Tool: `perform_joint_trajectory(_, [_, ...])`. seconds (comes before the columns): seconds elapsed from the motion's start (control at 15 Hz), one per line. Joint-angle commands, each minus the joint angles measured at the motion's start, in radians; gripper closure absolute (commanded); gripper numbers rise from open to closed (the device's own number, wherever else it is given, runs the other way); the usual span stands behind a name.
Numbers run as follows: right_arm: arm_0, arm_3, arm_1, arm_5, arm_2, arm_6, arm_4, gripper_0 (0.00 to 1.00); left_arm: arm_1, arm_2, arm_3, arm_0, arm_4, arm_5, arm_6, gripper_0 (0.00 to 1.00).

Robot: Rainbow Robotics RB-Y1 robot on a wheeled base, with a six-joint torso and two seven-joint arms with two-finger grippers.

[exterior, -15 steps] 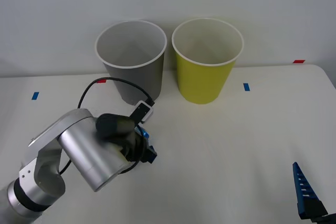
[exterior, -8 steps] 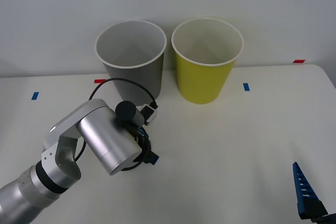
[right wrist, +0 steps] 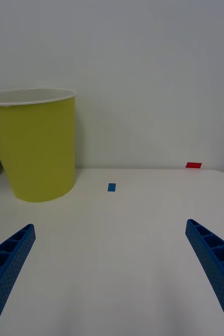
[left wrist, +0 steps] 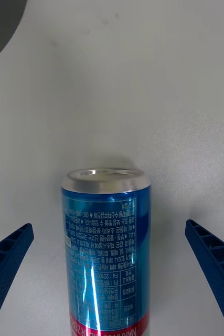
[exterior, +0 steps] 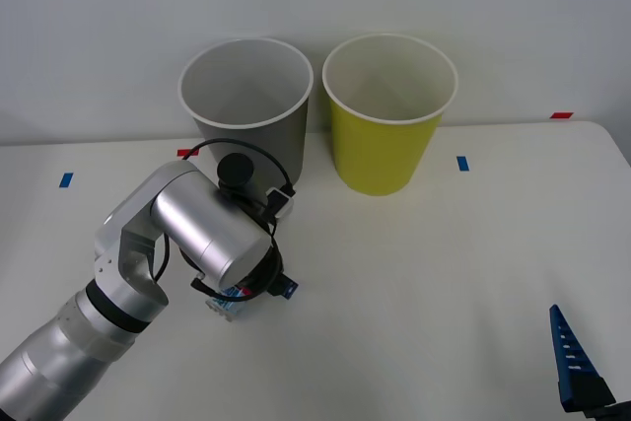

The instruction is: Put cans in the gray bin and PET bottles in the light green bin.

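Left hand [exterior: 258, 290] over can [exterior: 229, 300]

Plain pale wall [exterior: 513, 7], white table [exterior: 444, 244], coloured tape marks

Can [left wrist: 107, 252]: lower end cut off between the spread jaws; in front view, left arm covers most of it.

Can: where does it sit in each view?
Front: can low, left of centre, mostly hidden under the left arm.
Left wrist: bottom centre, between the open jaws.
Right wrist: faces the light green bin instead.
Shared landmark: gray bin, at the frame edge in both wrist views.
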Motion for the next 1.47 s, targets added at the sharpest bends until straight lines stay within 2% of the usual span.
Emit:
perform_joint_trajectory(0.07, [0.000,0.000,0.000,0.000,0.000,0.000,0.000,0.00,-0.009,0.003,0.042,-0.015,0.000,0.006,-0.008,0.00])
perform_joint_trajectory(0.33, [0.000,0.000,0.000,0.000,0.000,0.000,0.000,0.00,-0.014,0.006,0.088,-0.030,0.006,0.006,-0.018,0.02])
perform_joint_trajectory(0.4, [0.000,0.000,0.000,0.000,0.000,0.000,0.000,0.00,-0.017,0.016,0.091,-0.030,0.013,0.006,-0.020,0.30])
perform_joint_trajectory(0.47, [0.000,0.000,0.000,0.000,0.000,0.000,0.000,0.00,-0.017,0.023,0.091,-0.029,0.033,0.006,-0.021,0.75])
perform_joint_trajectory(0.53, [0.000,0.000,0.000,0.000,0.000,0.000,0.000,0.00,-0.015,0.031,0.091,-0.029,0.044,0.006,-0.023,0.91])
perform_joint_trajectory(0.73, [0.000,0.000,0.000,0.000,0.000,0.000,0.000,0.00,-0.014,0.033,0.091,-0.029,0.047,0.006,-0.021,0.96])
perform_joint_trajectory(1.07, [0.000,0.000,0.000,0.000,0.000,0.000,0.000,0.00,-0.020,0.033,0.080,-0.026,0.043,0.006,-0.006,0.97])
perform_joint_trajectory(1.33, [0.000,0.000,0.000,0.000,0.000,0.000,0.000,0.00,-0.031,0.033,-0.015,0.022,-0.010,0.006,0.006,0.97])
perform_joint_trajectory(1.47, [0.000,0.000,0.000,0.000,0.000,0.000,0.000,0.00,-0.035,0.033,-0.104,0.059,-0.056,0.001,0.003,0.97])
